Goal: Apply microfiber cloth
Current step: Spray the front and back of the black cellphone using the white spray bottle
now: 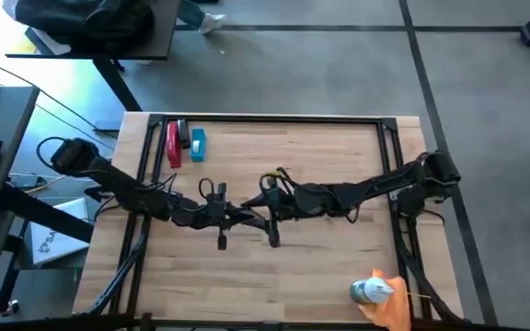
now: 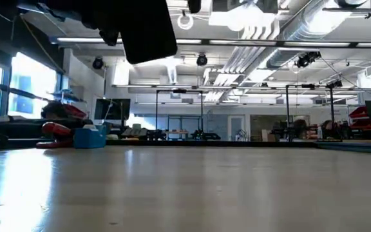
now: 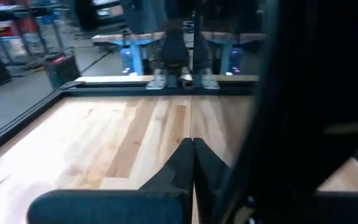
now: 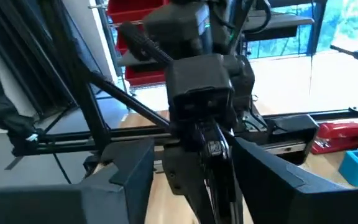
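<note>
- The table (image 1: 293, 267) is a light wooden top that fills the middle of the high view, edged by a black frame (image 1: 274, 119) along its top and sides.
- The left arm (image 1: 127, 188) comes in from the left of the high view and reaches to the frame's centre; the right arm (image 1: 375, 188) comes in from the right and meets it there.
- The left gripper (image 1: 222, 241) sits just left of the frame's centre in the high view, its tips pointing to the right. In the left wrist view its two dark fingers (image 3: 182, 163) lie pressed together over bare wood, with nothing between them.
- The right gripper (image 1: 274, 239) is just beside it, right of the left gripper and near the frame's centre. In the right wrist view its two fingers (image 4: 272, 186) stand wide apart, and the left arm's wrist shows between them, farther off.
- The microfiber cloth (image 1: 396, 308) is bright orange and lies crumpled at the lower right of the high view, at the table's bottom edge, well apart from both grippers.
- A white spray bottle (image 1: 370, 291) lies touching the cloth on its left side.
- A red stapler (image 1: 173, 144) lies in the upper left of the table, just inside the frame; in the low view it shows at the left of the picture.
- A small blue box (image 1: 198, 146) sits just to the right of the stapler.
</note>
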Controlling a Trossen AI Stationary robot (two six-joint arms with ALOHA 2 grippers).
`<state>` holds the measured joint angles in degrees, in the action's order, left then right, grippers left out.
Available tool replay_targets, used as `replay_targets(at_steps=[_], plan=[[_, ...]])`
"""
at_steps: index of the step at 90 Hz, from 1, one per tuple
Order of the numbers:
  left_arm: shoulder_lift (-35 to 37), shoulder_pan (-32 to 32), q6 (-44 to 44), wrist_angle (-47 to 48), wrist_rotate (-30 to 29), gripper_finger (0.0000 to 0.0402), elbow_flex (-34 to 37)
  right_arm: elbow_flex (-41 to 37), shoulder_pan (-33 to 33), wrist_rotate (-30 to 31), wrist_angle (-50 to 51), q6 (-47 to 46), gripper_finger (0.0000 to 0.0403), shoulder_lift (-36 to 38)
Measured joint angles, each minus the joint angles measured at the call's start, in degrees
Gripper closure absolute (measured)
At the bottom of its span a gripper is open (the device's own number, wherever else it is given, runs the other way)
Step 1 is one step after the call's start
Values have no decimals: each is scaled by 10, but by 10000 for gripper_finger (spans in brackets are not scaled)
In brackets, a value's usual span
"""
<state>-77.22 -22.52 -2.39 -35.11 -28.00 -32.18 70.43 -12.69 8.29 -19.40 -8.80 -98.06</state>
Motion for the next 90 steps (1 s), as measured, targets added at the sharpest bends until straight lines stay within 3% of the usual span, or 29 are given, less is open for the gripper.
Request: replay_targets(at_steps=[31, 53, 73, 90], plan=[[-15, 1, 15, -45, 11, 390, 0, 1, 13, -19, 30, 12, 390, 1], [0, -15, 18, -48, 7, 341, 0, 1, 13, -19, 34, 21, 397, 0], [118, -75, 45, 48, -73, 296, 0, 0, 10, -13, 22, 37, 400, -1], [183, -110, 53, 62, -100, 292, -1, 0, -8, 35, -2, 75, 401, -4]])
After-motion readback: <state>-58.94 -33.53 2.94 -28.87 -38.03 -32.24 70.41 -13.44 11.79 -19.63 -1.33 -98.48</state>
